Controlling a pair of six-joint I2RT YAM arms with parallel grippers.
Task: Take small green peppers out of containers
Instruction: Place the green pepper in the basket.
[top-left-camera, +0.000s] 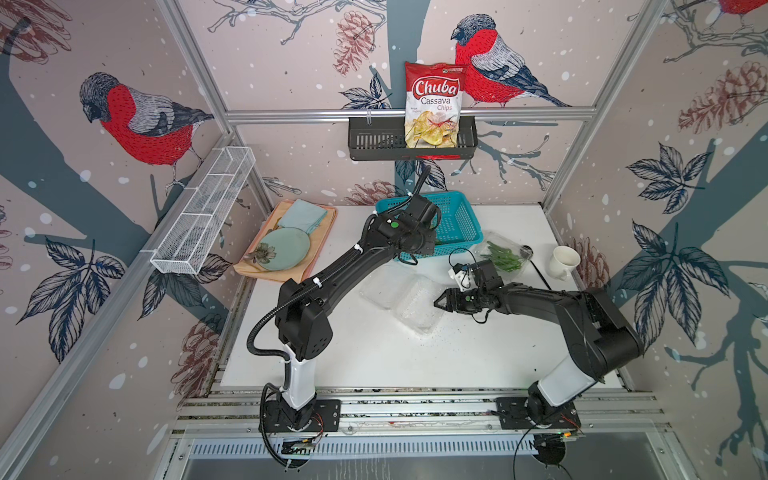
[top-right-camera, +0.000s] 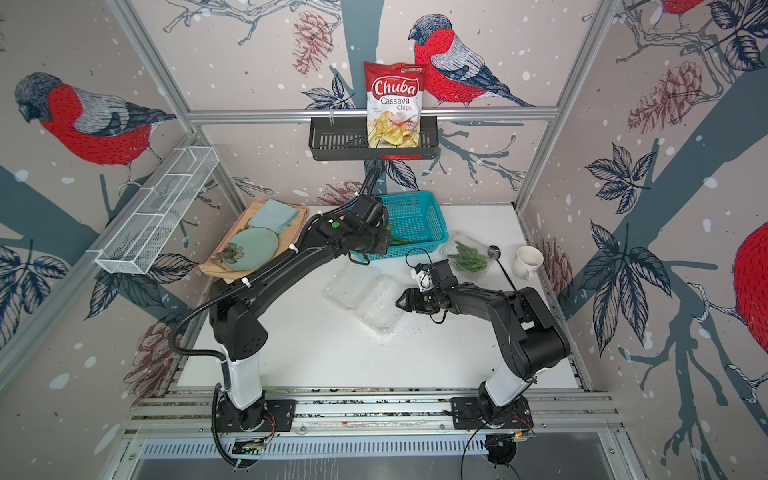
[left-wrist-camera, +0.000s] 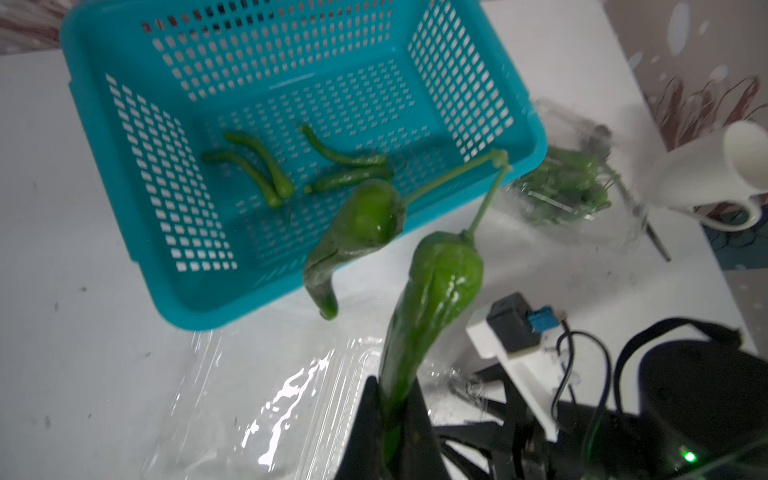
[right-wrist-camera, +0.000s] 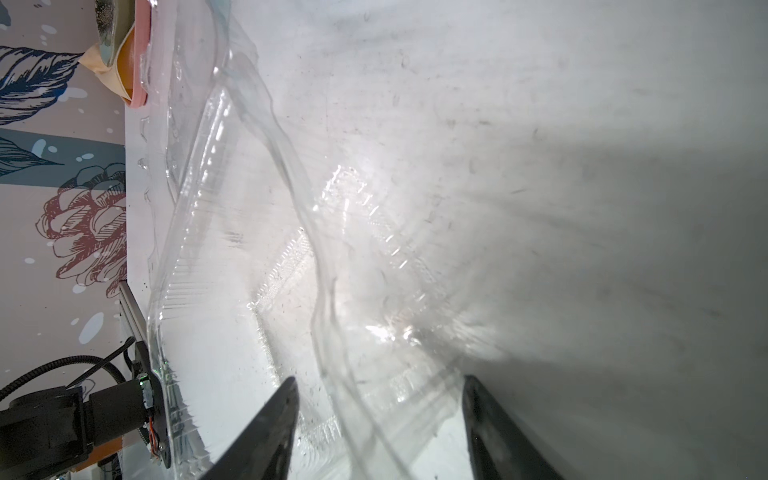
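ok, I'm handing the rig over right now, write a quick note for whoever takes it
Grippers: the left gripper is shut on the tip of a green pepper near the teal basket. A second pepper hangs from it, joined at the stems. The right gripper is open, jaws either side of the empty clamshell wall.
Done: four peppers lie in the basket, and that clamshell is cleared.
Left: probably drop the pair in the basket, then unload the second clamshell, which has peppers inside.
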